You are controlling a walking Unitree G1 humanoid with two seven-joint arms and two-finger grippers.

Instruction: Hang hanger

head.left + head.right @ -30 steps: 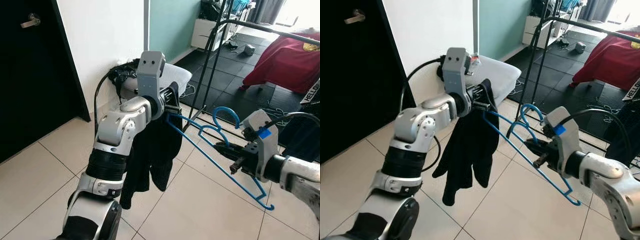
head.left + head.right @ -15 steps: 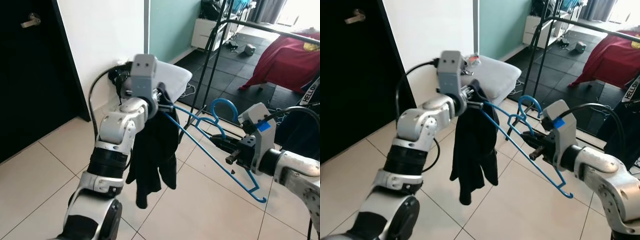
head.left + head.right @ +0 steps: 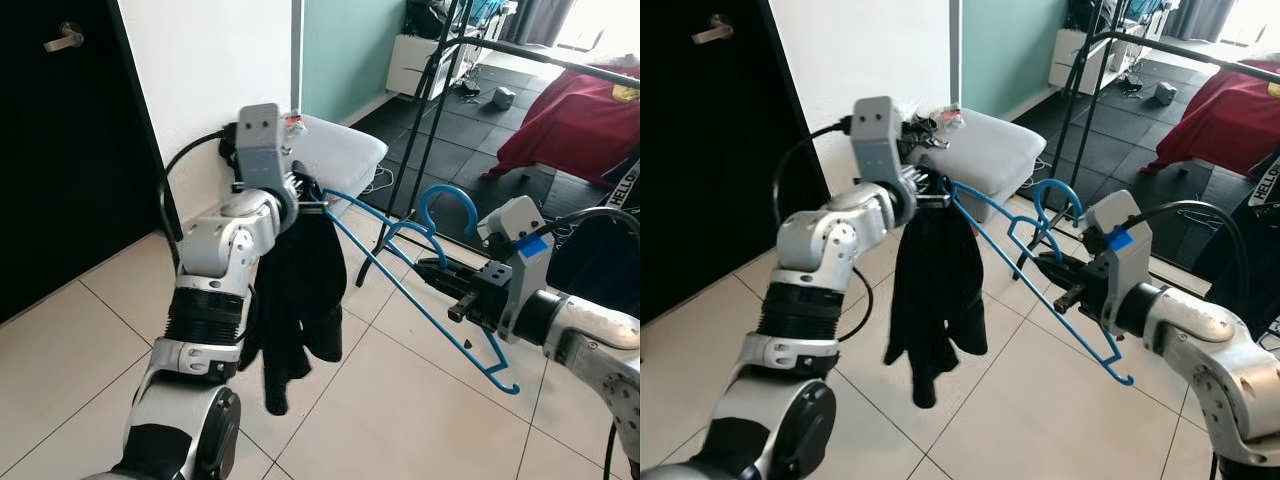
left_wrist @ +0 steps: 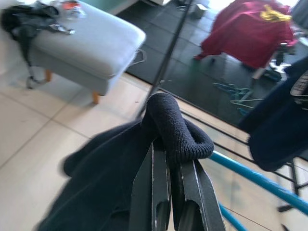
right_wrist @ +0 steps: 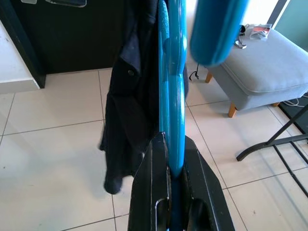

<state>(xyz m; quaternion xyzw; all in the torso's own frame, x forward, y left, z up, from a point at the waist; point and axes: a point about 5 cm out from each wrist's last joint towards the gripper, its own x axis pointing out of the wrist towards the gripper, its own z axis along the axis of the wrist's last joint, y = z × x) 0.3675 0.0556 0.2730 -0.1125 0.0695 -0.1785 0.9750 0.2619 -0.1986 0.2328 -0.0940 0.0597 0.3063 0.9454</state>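
One blue hanger [image 3: 420, 300]: right hand [image 3: 432, 275] clamps its neck; left hand [image 3: 308, 200] pinches one black garment [image 3: 300, 300] over open floor tiles [image 3: 380, 420].

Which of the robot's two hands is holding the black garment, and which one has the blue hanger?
The left hand, raised near the grey ottoman, pinches the black garment. The right hand grips the blue hanger just below its hook.

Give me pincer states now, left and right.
Left pincer: shut on the dark garment, at one end of the blue hanger.
Right pincer: shut on the blue hanger near its hook.
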